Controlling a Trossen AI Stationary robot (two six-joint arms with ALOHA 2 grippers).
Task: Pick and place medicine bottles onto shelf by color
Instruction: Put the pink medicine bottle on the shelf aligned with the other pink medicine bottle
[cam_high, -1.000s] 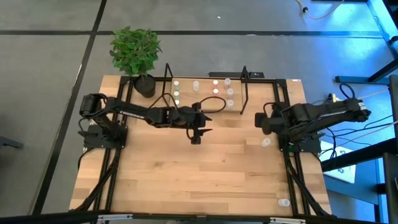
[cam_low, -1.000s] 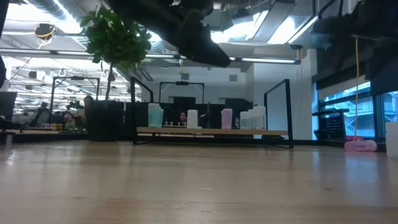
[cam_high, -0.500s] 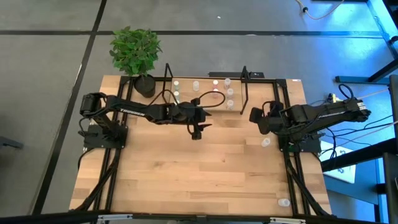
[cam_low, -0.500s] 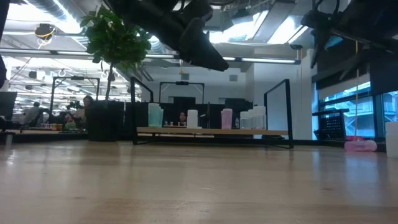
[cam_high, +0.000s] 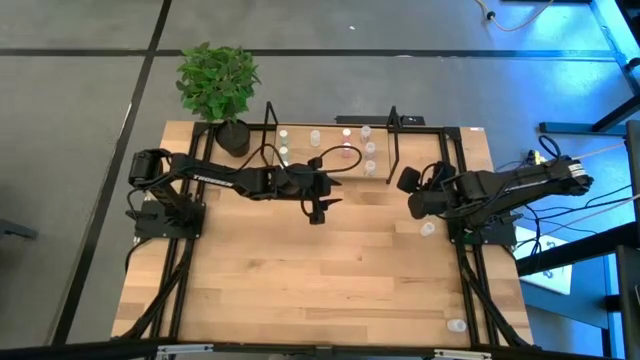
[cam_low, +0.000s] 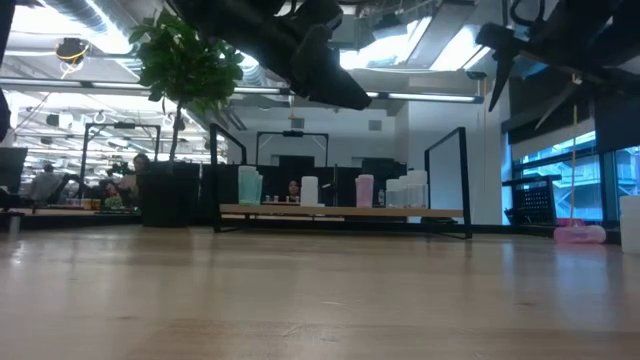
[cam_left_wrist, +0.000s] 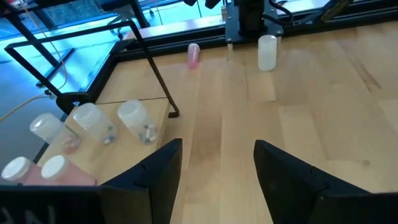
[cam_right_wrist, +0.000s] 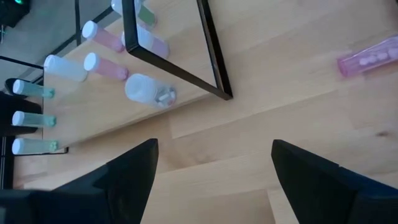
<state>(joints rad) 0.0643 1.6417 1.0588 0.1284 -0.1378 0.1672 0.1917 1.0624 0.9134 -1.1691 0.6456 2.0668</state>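
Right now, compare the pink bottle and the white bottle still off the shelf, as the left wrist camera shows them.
The pink bottle lies on its side on the tabletop; the white bottle stands upright. The pink bottle is slimmer and tinted; the white bottle is wider and pale. Both sit apart from the shelf, near the table's edge, with neither gripper touching them.

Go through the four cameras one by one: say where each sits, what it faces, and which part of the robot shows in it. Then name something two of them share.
High view: overhead, straight down on the table; both arms show, shelf at the far edge.
Low view: at tabletop height, level toward the shelf; arms hang in from above.
Left wrist view: past the open left gripper toward the table's right side.
Right wrist view: down past the open right gripper at the shelf's end.
Shared: both wrist views show the fallen pink bottle.
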